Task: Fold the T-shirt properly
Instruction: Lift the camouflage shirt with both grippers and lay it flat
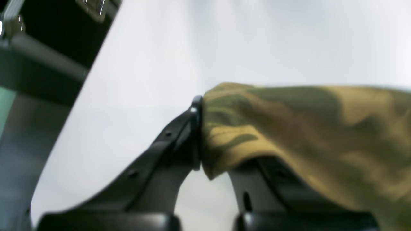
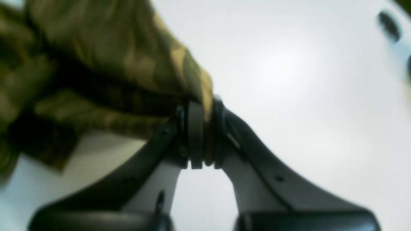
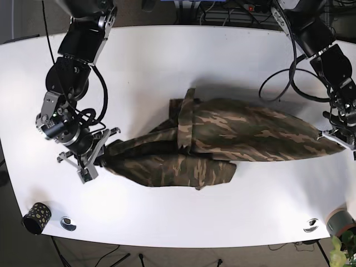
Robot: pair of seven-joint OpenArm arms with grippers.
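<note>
A camouflage T-shirt (image 3: 222,142) hangs stretched above the middle of the white table (image 3: 167,61), bunched and partly doubled over near its centre. In the base view my left gripper (image 3: 334,135) pinches the shirt's right end. The left wrist view shows that gripper (image 1: 200,134) shut on a corner of the T-shirt (image 1: 305,128), cloth draped over one finger. My right gripper (image 3: 99,157) holds the shirt's left end in the base view. The right wrist view has that gripper (image 2: 202,134) shut on a thin edge of the T-shirt (image 2: 106,57), which hangs off to the left.
A small dark patterned cup (image 3: 35,216) and a round metal fitting (image 3: 68,223) sit near the table's front left corner. Another round fitting (image 3: 311,225) and a grey pot with a plant (image 3: 339,223) are at the front right. Cables (image 3: 278,83) loop beside the left arm.
</note>
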